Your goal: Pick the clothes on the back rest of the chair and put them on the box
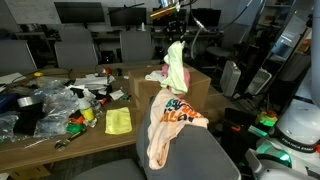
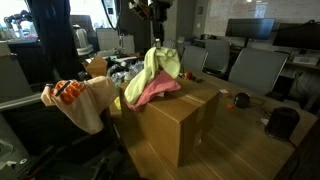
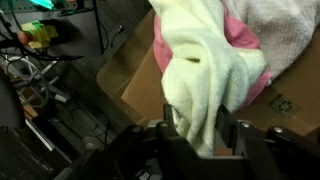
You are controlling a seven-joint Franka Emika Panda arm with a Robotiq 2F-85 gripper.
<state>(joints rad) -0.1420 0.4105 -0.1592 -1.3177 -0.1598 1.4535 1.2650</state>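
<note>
- While the gripper (image 3: 203, 132) hangs over the cardboard box (image 2: 178, 128), its two fingers (image 3: 168, 130) are half open around a pale yellow cloth (image 1: 176, 62). In the wrist view the fabric runs straight down between them.
- That cloth dangles from the grip in one long fold. In both exterior views its lower end reaches the heap lying on top of the box.
- Under it on the box lies a pink cloth (image 2: 150, 93), touching the yellow one. The wrist view shows a white towel (image 3: 288, 28) just beside the pink.
- Another garment, a cream cloth (image 1: 172, 122) with an orange pattern, is draped over the backrest of the chair (image 1: 195, 160). It is near the box but apart from it, and the gripper is well clear of it.
- On the bare cardboard seen from the wrist there is a small printed mark (image 3: 284, 103), roughly a triangle of arrows. It is too blurred to read as words, and any other lettering in the three views is too small to make out.
- Beside the box runs a long wooden table (image 1: 60, 140). It carries crumpled plastic bags (image 1: 40, 105), a flat yellow rag (image 1: 118, 121) and a scatter of small items.
- Behind the box stand grey office chairs (image 2: 255, 68) and dark monitors (image 2: 250, 30).
</note>
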